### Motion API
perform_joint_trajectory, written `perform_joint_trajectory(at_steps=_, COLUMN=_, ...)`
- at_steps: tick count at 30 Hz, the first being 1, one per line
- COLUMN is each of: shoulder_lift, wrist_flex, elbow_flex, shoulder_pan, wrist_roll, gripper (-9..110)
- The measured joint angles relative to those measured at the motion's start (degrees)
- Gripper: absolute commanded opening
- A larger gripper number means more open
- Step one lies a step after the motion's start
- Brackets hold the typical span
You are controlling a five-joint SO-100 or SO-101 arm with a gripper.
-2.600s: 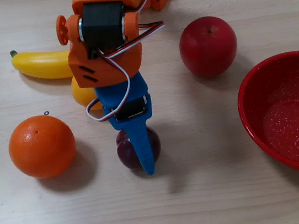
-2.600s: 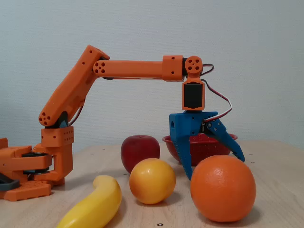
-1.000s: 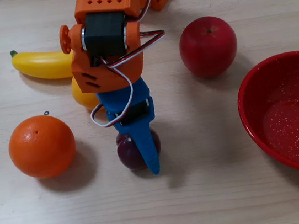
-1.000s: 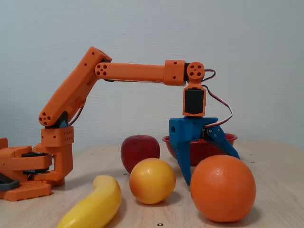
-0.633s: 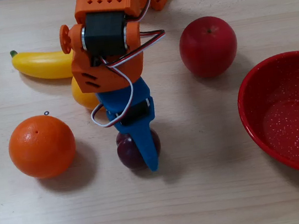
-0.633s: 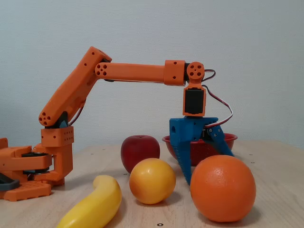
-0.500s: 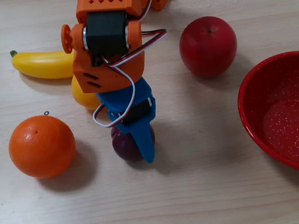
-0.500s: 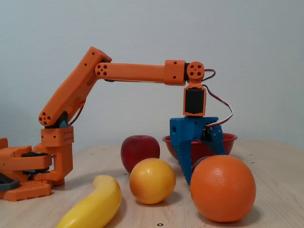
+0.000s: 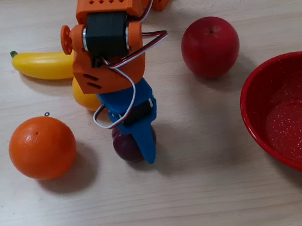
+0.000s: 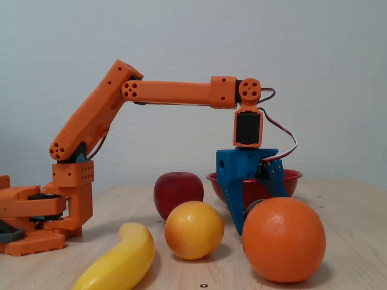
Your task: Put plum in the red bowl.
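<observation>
The plum point(image 9: 126, 147) sits half-hidden under the gripper point(image 9: 144, 147); grip cannot be judged.

Overhead looks straight down; fixed view low, side-on — both show arm point(image 9: 109, 46).

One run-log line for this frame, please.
phase: grasping | tool: around plum, closure unclear | red bowl: empty | plum: on table

Overhead view: plum point(image 9: 126, 147) lies center, under the gripper point(image 9: 140, 148). Orange point(image 9: 42, 148) sits to its left, bowl point(image 9: 260, 126) well apart at the right edge. Apple point(image 9: 210, 47) lies up-right of plum; banana point(image 9: 43, 65) up-left, with a peach-like fruit point(image 9: 84, 99) below it.
</observation>
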Motion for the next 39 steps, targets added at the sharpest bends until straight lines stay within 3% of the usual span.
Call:
perform_joint_trajectory(at_steps=15, shoulder_lift=7.9, wrist_flex=8.8, elbow_flex=-7.2, shoulder_pan=0.0, wrist_roll=0.3, gripper=0)
perform_joint_trajectory(at_steps=39, shoulder_lift=18.4, wrist_flex=13.4, elbow_flex=-23.0, shoulder_pan=-19.7, wrist_roll=8.7, gripper=0)
